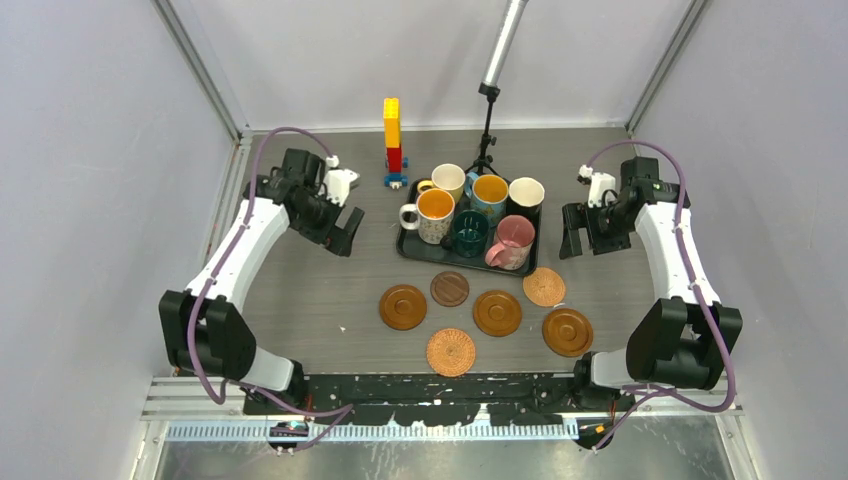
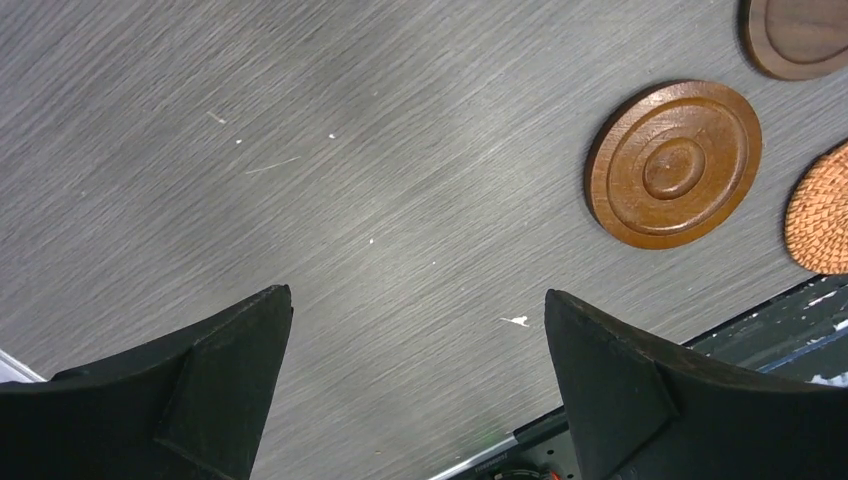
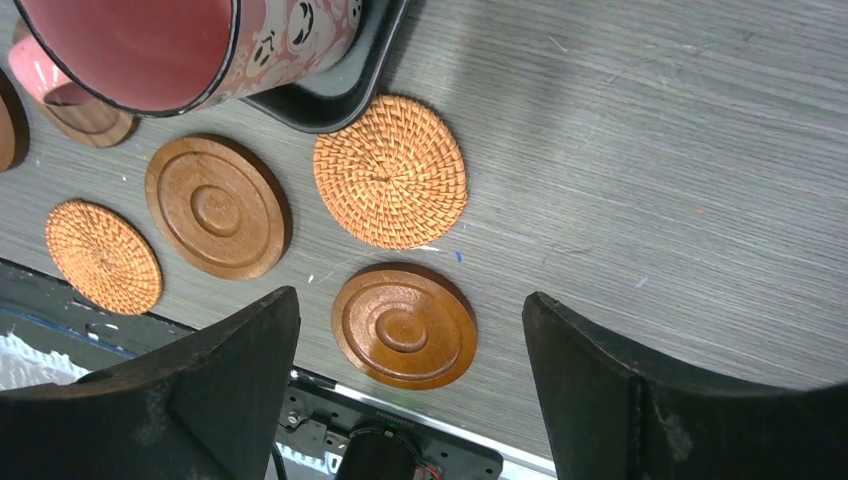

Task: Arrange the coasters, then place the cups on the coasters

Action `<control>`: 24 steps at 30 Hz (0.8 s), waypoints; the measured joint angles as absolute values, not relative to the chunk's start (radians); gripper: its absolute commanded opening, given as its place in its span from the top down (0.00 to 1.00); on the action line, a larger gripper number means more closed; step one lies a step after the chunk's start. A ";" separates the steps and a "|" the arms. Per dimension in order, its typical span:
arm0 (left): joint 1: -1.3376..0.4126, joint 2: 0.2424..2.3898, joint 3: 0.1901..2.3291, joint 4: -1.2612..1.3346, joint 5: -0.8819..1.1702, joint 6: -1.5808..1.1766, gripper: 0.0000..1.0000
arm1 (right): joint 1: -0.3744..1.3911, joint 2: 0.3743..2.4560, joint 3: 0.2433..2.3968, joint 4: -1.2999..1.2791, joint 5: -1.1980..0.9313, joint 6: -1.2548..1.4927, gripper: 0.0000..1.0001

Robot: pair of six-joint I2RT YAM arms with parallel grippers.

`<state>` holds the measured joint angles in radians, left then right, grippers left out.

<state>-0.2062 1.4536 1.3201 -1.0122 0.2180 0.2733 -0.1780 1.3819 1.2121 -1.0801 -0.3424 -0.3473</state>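
1. Left gripper (image 2: pixel 415 300): pincer released, empty, over the brushed grey table (image 1: pixel 300 290).
2. Right gripper (image 3: pixel 410 300): jaws spread, grasping nothing.
3. Six round coasters (image 1: pixel 497 312), some glossy ringed wood and some woven, lie flat just near of the black tray (image 1: pixel 447 258).
4. Glazed mugs (image 1: pixel 436 212) crowd the tray.

Six round coasters (image 1: pixel 497 312) lie flat and bare on the worktop (image 1: pixel 300 290) beside the tray (image 1: pixel 424 252) holding six cups (image 1: pixel 436 215), the pink cup (image 1: pixel 512 243) upright.

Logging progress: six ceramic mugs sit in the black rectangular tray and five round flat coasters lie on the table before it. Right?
Six round flat coasters, not five, lie there; the top view shows them all. The six ceramic mugs do sit in the black rectangular tray.
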 measured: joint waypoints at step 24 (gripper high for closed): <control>-0.735 1.440 0.957 -0.609 0.098 0.303 0.10 | -0.179 1.430 1.118 -1.074 -0.267 -0.394 0.14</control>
